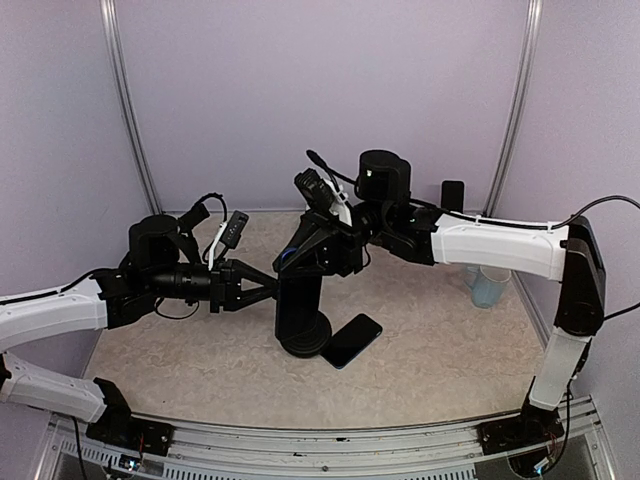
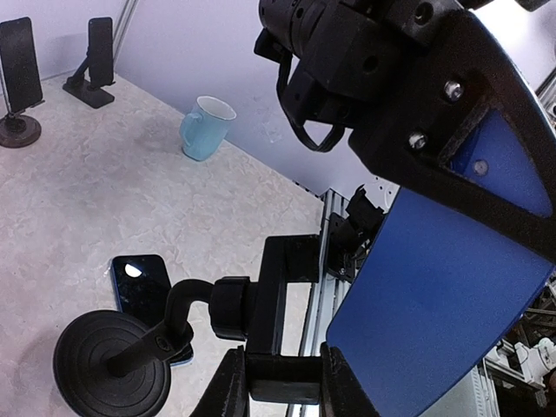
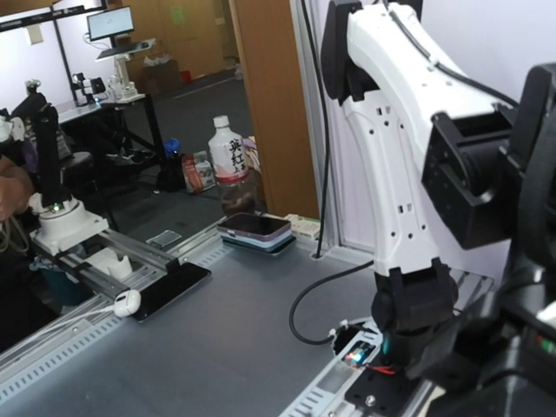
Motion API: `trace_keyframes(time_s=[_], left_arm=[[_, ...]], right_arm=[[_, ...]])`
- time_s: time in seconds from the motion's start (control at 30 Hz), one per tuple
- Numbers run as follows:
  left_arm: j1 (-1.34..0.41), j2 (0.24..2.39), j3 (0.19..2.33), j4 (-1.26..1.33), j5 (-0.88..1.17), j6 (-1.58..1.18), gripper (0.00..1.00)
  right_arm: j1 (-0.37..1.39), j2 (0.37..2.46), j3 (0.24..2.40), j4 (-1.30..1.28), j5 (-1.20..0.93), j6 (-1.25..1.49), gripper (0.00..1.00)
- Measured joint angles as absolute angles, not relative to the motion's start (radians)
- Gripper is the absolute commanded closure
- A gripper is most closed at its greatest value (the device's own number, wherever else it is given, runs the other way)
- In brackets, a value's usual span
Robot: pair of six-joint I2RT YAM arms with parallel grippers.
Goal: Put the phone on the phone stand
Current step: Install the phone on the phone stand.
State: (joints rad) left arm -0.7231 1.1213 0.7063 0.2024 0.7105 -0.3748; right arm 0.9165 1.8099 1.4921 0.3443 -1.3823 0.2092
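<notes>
Overhead, a beige mottled tabletop (image 1: 440, 360) sits inside lilac walls (image 1: 320, 90). A black phone (image 1: 352, 340) lies flat against the round base of the phone stand (image 1: 300, 310), below both pincers. The left gripper (image 1: 272, 288) pinches the stand's upper part. The right gripper (image 1: 298, 252) holds a blue-backed phone near the stand's top. The writing on a bottle (image 3: 230, 165) is large and dark; any in red is too small to read.

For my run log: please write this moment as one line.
phone: flat on table, beside stand base | phone stand: upright, empty | left fingers: shut on stand clamp | right fingers: shut on another phone, near stand top
</notes>
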Motion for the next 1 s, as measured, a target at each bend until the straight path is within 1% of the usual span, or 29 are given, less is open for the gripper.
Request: trace_keyframes(time_s=[0.63, 1.0], left_arm=[[-0.739, 1.121, 0.714, 0.219, 0.739, -0.363, 1.00], [-0.739, 1.103, 0.714, 0.215, 0.733, -0.340, 1.00]], right_arm=[[0.919, 1.927, 1.554, 0.361, -1.392, 0.252, 1.00], [0.912, 1.929, 1.553, 0.356, -1.395, 0.255, 1.00]])
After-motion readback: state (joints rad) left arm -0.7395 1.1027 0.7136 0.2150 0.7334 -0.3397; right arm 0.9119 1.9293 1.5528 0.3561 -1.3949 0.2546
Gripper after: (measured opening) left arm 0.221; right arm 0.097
